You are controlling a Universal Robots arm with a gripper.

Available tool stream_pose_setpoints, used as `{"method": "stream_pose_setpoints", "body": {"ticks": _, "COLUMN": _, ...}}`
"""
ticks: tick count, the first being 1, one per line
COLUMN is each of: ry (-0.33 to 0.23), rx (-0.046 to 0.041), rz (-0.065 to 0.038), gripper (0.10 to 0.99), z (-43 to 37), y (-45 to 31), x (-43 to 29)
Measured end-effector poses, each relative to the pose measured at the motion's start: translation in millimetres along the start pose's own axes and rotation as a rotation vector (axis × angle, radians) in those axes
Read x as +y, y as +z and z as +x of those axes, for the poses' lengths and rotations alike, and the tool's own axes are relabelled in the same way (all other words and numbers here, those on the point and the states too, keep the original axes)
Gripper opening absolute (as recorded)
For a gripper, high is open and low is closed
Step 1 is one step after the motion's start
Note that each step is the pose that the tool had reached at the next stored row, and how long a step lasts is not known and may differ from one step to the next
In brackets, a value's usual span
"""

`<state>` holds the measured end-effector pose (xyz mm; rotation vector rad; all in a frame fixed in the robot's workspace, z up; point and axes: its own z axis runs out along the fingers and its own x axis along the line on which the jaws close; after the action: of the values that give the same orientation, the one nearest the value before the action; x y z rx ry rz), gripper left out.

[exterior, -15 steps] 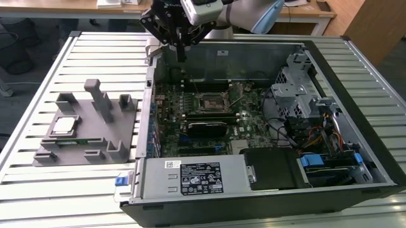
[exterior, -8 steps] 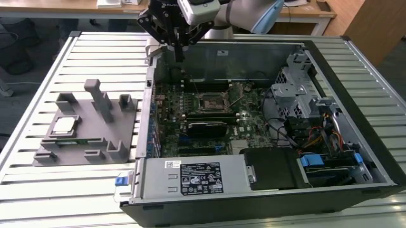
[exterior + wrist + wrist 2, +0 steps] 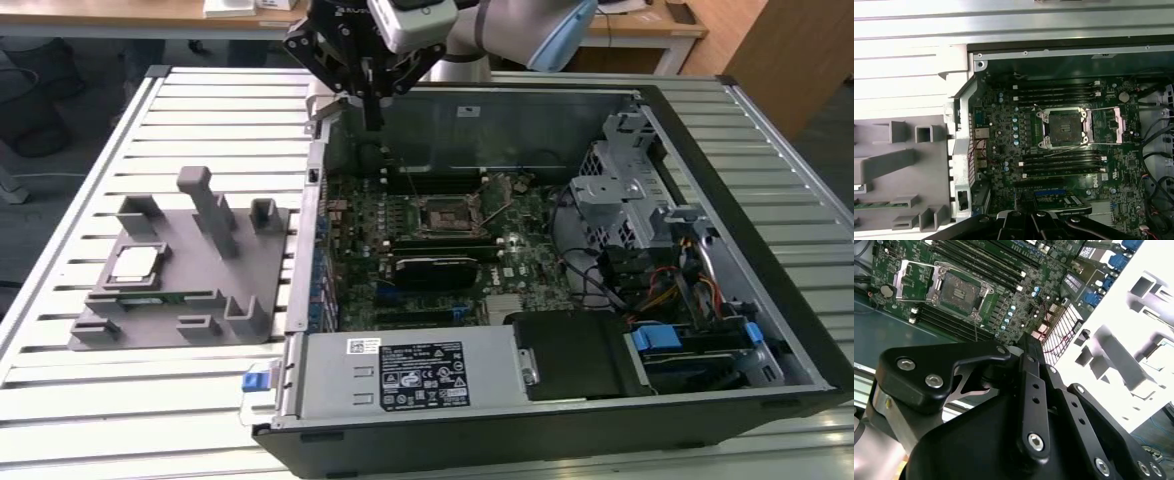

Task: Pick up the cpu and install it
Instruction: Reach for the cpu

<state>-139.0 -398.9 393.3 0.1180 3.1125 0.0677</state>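
The cpu (image 3: 134, 265), a small flat square with a silvery top, lies flat on the grey holder (image 3: 200, 290), at nine o'clock from the case (image 3: 534, 440).

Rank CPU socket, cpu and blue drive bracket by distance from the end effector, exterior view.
1. CPU socket, mid-motherboard, closest to the end effector.
2. cpu, on the grey fixture, exterior view's left.
3. blue drive bracket, exterior view's lower right.

The first wrist view's edge cuts off our gripper (image 3: 1033, 226) and the grey holder (image 3: 899, 175); in the second wrist view we find that holder washed out by glare.
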Motion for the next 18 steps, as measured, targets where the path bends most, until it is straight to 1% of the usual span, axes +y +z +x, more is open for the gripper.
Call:
{"method": "stream_pose_setpoints", "body": {"ticks": 11, "ry": 0.000, "rx": 0.0000, "rz": 0.000, "gripper": 0.106, "z": 5.5, "y": -0.1, "x": -0.4}}
{"method": "stream_pose_setpoints", "body": {"ticks": 18, "ry": 0.000, "rx": 0.0000, "rz": 0.000, "gripper": 0.106, "z": 10.9, "y": -0.2, "x": -0.8}}
